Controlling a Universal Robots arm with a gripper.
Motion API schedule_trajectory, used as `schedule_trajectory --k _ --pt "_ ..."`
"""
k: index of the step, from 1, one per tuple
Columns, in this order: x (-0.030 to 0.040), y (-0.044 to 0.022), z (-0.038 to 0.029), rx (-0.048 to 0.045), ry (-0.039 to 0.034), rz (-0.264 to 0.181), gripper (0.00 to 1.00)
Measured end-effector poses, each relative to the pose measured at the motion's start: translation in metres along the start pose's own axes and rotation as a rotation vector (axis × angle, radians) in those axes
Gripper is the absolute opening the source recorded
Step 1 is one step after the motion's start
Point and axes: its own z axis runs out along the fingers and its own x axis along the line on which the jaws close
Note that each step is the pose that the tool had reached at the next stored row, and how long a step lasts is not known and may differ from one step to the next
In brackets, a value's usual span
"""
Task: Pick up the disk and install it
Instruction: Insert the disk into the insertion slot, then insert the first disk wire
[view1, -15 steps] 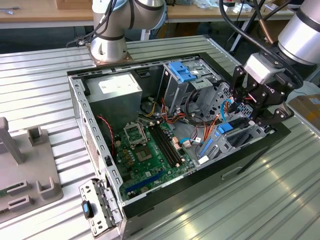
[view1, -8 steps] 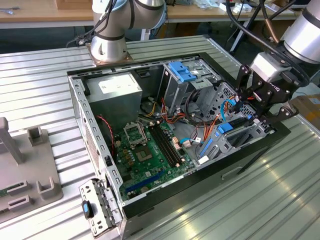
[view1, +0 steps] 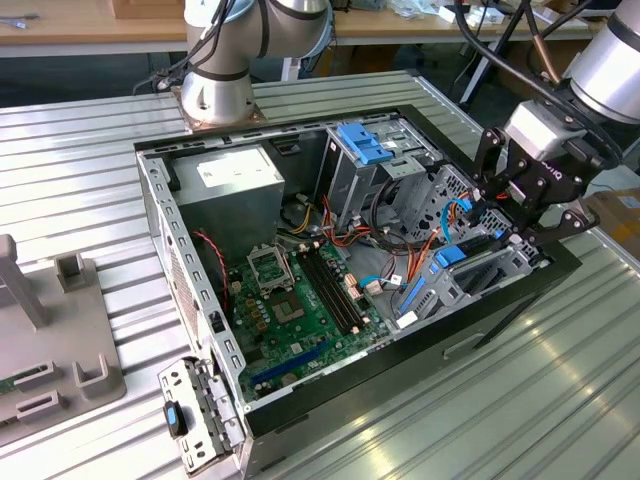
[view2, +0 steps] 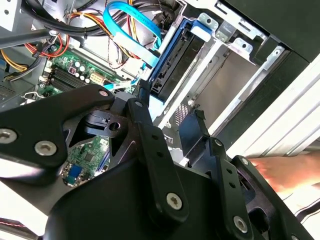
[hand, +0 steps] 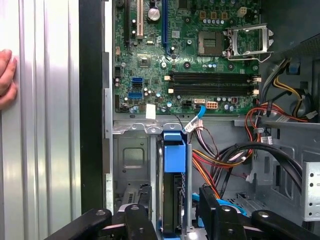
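Note:
The disk (hand: 174, 200), dark metal in a bright blue carrier, stands on edge in a slot of the grey drive cage at the end of the open computer case (view1: 160, 215). In the exterior view its blue tab (view1: 452, 256) shows just below my gripper (view1: 505, 225). The gripper (hand: 175, 192) is open and straddles the disk, one black finger (hand: 141, 210) on each side with a small gap. The second wrist view shows the disk (view2: 175, 60) just beyond the gripper (view2: 170, 100).
The green motherboard (view1: 300, 295) lies on the case floor, with red, orange and blue cables (view1: 420, 235) beside the cage. An upright grey bay with a blue latch (view1: 365, 145) stands behind. A person's hand (hand: 6, 77) rests on the ribbed table outside the case wall.

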Motion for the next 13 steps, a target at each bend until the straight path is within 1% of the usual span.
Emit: schedule_trajectory --k 11,13 --pt "-0.0012 -0.0001 0.0 0.0 0.0001 0.0 0.51" --pt "-0.0013 -0.001 0.0 -0.0001 0.0001 0.0 0.51"
